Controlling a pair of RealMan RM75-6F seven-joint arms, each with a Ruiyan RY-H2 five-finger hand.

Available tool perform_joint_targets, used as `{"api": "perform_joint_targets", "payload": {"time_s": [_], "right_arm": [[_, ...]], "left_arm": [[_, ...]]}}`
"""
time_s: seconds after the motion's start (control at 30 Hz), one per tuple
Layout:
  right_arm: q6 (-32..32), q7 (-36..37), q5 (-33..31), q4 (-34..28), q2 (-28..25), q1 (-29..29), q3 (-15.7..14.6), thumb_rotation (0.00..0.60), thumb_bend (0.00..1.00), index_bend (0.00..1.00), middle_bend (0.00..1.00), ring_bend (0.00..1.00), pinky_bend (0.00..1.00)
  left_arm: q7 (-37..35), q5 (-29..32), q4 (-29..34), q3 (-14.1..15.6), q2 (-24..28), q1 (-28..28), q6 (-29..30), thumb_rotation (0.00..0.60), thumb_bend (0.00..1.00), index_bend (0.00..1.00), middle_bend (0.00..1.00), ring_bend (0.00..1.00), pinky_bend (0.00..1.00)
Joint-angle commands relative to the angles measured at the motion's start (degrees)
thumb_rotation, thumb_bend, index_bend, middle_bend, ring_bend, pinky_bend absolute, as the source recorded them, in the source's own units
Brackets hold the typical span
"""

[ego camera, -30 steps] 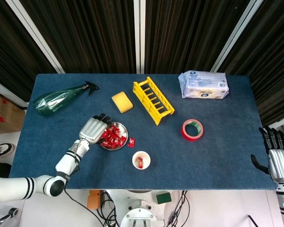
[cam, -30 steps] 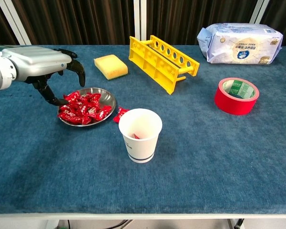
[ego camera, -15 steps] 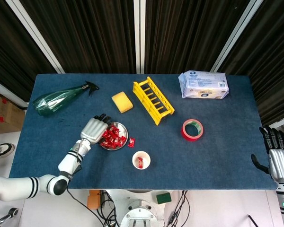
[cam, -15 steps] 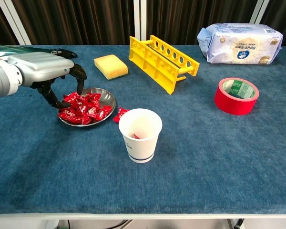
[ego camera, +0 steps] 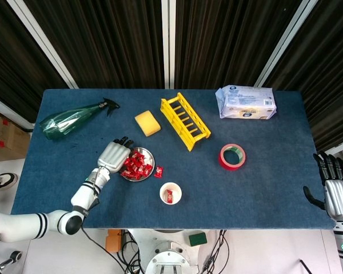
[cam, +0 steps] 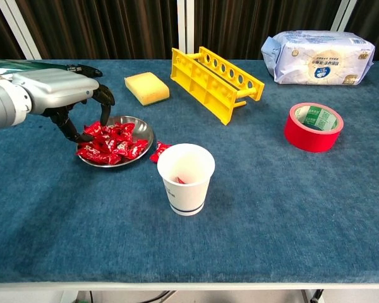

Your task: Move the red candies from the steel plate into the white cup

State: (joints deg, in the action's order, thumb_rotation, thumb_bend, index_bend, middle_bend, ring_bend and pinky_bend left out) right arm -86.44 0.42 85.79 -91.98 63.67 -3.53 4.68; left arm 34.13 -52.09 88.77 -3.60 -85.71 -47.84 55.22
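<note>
1. The left hand (cam: 57,95) sits at the left edge of the chest view, over the left rim of the steel plate (cam: 141,129), fingers curved down into the red candies (cam: 110,142). The thumb tip lies among the wrappers, which suits a pinch from the near side of the heap. Whether a candy is already caught between thumb and finger I cannot tell: the fingertips are buried in red.

2. The plate lies left of centre in the head view, piled high, so most of the job looks undone.

3. The white cup (cam: 186,178) stands upright in the lower middle of the chest view, just beside the plate to its right. That makes a short carry, judged from the layout. One red piece shows inside it in the head view.

4. A stray candy (cam: 158,151) lies on the blue table (cam: 271,208) between plate and cup, touching neither as far as I can see (probably a dropped one, though that is a guess).

5. The right hand (ego camera: 337,191) hangs at the lower right edge of the head view, off the table's corner, fingers spread and holding nothing; it is parked clear of the work.

6. Yellow rack (cam: 216,82), sponge (cam: 146,88), red tape roll (cam: 313,126) and wipes pack (cam: 319,58) sit in the upper half, well apart from the plate.
</note>
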Motion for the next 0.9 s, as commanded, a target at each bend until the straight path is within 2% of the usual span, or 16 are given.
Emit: {"api": "perform_joint_targets", "payload": {"time_s": [0.03,0.63,0.9], "right_arm": [[-0.02,0.01,-0.03,0.01,0.01,-0.01,0.03,0.600,0.30,0.00,0.00,0.00,0.00],[0.00,0.04,0.04,0.00,-0.04,0.01,-0.06,0.600,0.30,0.00,0.00,0.00,0.00],[-0.03,0.03,0.10,0.00,-0.03,0.01,-0.08,0.600,0.30,0.00,0.00,0.00,0.00]], "left_arm": [[0.09,-0.03,-0.09,-0.03,-0.09,0.00,-0.02,0.600,0.28,0.48,0.19,0.09,0.25],[1.19,-0.61,-1.20,-0.02,-1.04,0.24,0.46,0.600,0.34,0.56,0.23,0.09,0.26],[0.78,-2.72,2.53,-0.03,1.02,1.19,2.30,0.600,0.34,0.57,0.23,0.09,0.26]]}}
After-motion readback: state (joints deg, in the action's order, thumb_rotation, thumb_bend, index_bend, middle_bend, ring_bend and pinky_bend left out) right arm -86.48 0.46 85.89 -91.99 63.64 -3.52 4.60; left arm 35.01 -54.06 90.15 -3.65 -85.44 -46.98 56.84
